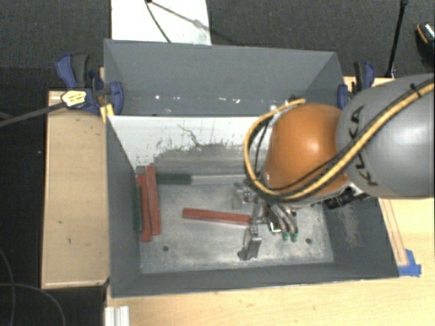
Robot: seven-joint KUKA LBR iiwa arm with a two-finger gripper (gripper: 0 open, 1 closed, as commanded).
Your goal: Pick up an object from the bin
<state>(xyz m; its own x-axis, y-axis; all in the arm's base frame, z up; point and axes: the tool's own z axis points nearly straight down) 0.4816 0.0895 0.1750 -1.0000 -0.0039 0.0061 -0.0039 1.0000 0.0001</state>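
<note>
The end effector (250, 247) hangs low over the floor of the grey metal bin (224, 80), right of the middle and close to the front wall. It sits below the arm's orange dome-shaped cover (302, 148) and its yellow-and-black cables (255, 148). Whether it is open or closed cannot be told, since its metal parts merge with the scuffed floor.

Nearest to it is a long flat reddish-brown stick (212, 215). The stick lies flat on the floor near the middle of the bin, running left to right with a slight tilt. Its right end reaches the body of the end effector and seems to stop just behind the tip, though contact is not certain.

Well apart, along the left wall, two more reddish-brown sticks (151, 206) lie side by side, with a dark green stick (137, 206) just beside them against the wall. Another dark green bar (173, 178) lies along the foot of the back wall.
</note>
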